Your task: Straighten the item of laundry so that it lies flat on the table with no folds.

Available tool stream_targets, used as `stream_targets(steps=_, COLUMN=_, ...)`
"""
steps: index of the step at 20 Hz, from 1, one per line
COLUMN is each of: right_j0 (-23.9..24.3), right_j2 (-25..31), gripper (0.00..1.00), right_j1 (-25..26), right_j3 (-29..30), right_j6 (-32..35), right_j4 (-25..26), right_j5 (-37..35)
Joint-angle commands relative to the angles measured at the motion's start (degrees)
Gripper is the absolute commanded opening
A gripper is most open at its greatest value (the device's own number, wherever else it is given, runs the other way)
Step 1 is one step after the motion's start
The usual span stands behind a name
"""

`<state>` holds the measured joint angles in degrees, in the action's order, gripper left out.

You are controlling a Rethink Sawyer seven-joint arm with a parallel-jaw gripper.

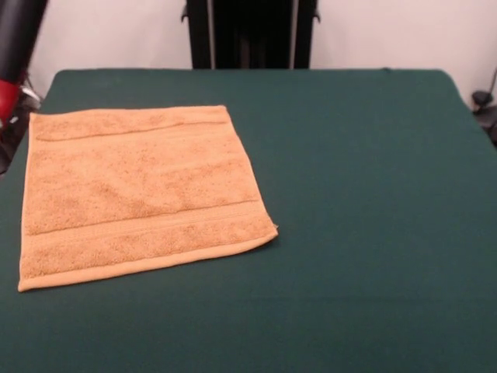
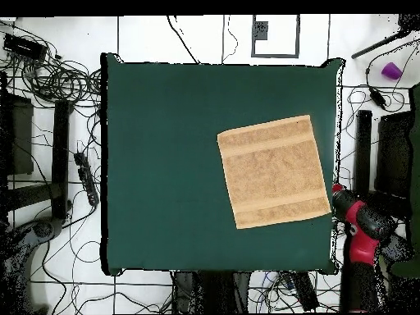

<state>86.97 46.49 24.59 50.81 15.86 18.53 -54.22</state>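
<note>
The dark green counter [image 1: 373, 233] filled the foreground of the front view, its near edge closest to the camera and bare on the 3 o'clock side. The orange-tan towel [image 1: 140, 194] lay spread flat at about 9 o'clock on it, turned slightly askew, with woven bands running near its far and near edges and no folds showing. In the overhead view the towel [image 2: 272, 171] sat toward 3 o'clock, close to the counter's [image 2: 164, 164] edge. The red and black arm [image 2: 361, 223] stood off that edge near 4 o'clock, just beside the towel's corner; whether the gripper was open or closed could not be told.
</note>
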Motion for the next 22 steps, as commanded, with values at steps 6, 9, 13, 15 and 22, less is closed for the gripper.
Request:
stream_targets(steps=6, right_j0=-10.5, right_j2=9.3, gripper=1.0, right_j1=17.6, right_j3=-20.1, right_j6=-43.9, right_j4=-12.0, right_j5=-33.8)
stream_targets(steps=9, right_j0=-11.1, right_j2=7.1, gripper=1.0, right_j1=17.3, right_j3=-19.7, right_j6=-45.3, right_j4=-13.2, right_j5=-36.3)
stream_targets(steps=13, right_j0=-11.1, right_j2=5.2, gripper=1.0, right_j1=16.8, right_j3=-18.0, right_j6=-44.5, right_j4=-13.7, right_j5=-34.1)
stream_targets(steps=15, right_j0=-10.6, right_j2=4.8, gripper=1.0, right_j1=16.5, right_j3=-16.5, right_j6=-44.9, right_j4=-14.0, right_j5=-32.9)
stream_targets(steps=22, right_j0=-7.9, right_j2=4.2, gripper=1.0, right_j1=15.5, right_j3=-8.4, right_j6=-47.2, right_j4=-13.3, right_j5=-28.0)
